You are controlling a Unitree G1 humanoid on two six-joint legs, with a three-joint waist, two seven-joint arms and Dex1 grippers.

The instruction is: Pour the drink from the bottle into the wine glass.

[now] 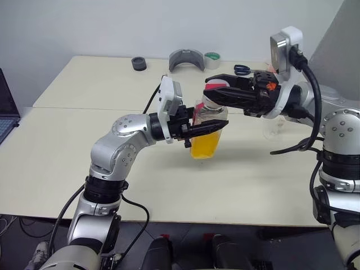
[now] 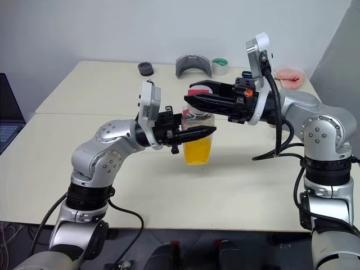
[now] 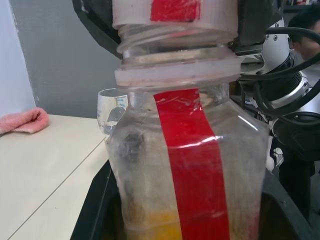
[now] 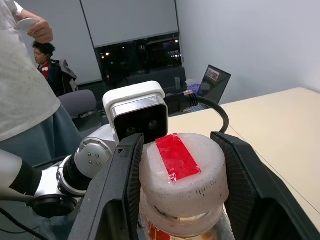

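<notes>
Above the pale cream bench (image 1: 67, 152), the left gripper (image 2: 197, 134) has its jaws clamped on the small clear squarish plastic bottle (image 1: 207, 138) of orange drink (image 2: 198, 151). The right gripper (image 1: 216, 90) has its jaws closed on the white red-taped screw cap (image 4: 182, 172): uncapping appears underway. Next, twist it off, then pour into the clear stemmed wine glass (image 3: 112, 111) standing on the bench beyond.

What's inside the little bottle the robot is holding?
Orange-yellow drink fills the lower part of the bottle; the upper part looks empty. The left gripper crosses its middle and the right gripper clamps the cap, hiding the mouth.
</notes>
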